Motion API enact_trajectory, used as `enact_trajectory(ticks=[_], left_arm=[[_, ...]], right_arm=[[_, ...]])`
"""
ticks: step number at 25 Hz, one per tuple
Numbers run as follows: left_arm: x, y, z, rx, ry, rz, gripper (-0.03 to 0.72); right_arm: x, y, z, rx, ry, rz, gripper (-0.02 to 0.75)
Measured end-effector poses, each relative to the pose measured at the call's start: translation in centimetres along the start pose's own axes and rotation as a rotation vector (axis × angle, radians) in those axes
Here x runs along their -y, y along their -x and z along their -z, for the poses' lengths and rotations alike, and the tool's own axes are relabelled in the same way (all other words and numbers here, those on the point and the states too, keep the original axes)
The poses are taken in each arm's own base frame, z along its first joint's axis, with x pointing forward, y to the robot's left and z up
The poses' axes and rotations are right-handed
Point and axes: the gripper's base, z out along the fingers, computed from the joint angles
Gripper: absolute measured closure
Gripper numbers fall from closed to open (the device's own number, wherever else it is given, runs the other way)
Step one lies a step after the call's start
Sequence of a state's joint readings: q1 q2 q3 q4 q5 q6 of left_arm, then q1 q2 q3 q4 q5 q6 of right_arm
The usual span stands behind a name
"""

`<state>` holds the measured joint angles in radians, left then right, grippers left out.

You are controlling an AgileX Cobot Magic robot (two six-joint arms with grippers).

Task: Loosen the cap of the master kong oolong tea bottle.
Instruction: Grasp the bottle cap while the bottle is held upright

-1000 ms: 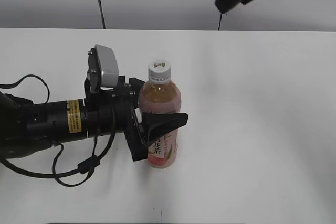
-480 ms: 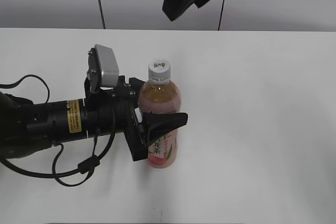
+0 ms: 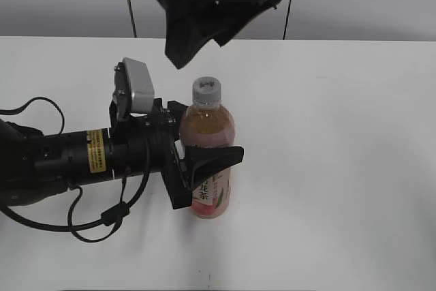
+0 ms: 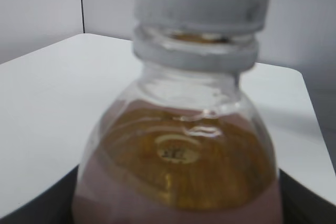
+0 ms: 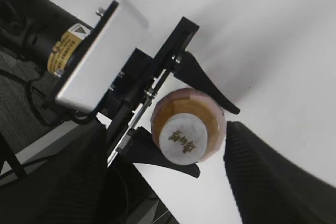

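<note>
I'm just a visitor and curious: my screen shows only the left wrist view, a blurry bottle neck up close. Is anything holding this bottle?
Observer: Yes. The left gripper is shut on the middle of the master kong oolong tea bottle, which stands upright on the white table.
Visitor: Is anything working on the cap?
Observer: Not yet. The right gripper hangs above the cap, jaws open and apart from it.
Visitor: Is it lined up with it?
Observer: Roughly. In the right wrist view, looking down, the cap lies between that gripper's two fingers.
</note>
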<state>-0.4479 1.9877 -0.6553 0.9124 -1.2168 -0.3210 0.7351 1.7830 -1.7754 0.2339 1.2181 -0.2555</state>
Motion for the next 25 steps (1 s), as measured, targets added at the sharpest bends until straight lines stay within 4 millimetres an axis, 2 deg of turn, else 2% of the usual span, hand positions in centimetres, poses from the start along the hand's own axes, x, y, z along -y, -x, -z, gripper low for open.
enact_trajectory(ticks=[4, 18, 21, 25], left_arm=[[0.0, 0.0, 0.0, 0.000, 0.000, 0.000, 0.235], [0.0, 0.0, 0.0, 0.000, 0.000, 0.000, 0.235], [0.0, 0.0, 0.0, 0.000, 0.000, 0.000, 0.235], [0.0, 0.0, 0.0, 0.000, 0.000, 0.000, 0.235]], right_arm=[[0.3, -0.8, -2.1, -0.069, 0.012, -0.021, 0.196], [0.8, -1.1, -4.5, -0.133, 0.018, -0.034, 0.193], [0.9, -1.1, -4.6, -0.135, 0.017, -0.034, 0.223], [0.9, -1.1, -4.6, -0.135, 0.017, -0.031, 0.335]])
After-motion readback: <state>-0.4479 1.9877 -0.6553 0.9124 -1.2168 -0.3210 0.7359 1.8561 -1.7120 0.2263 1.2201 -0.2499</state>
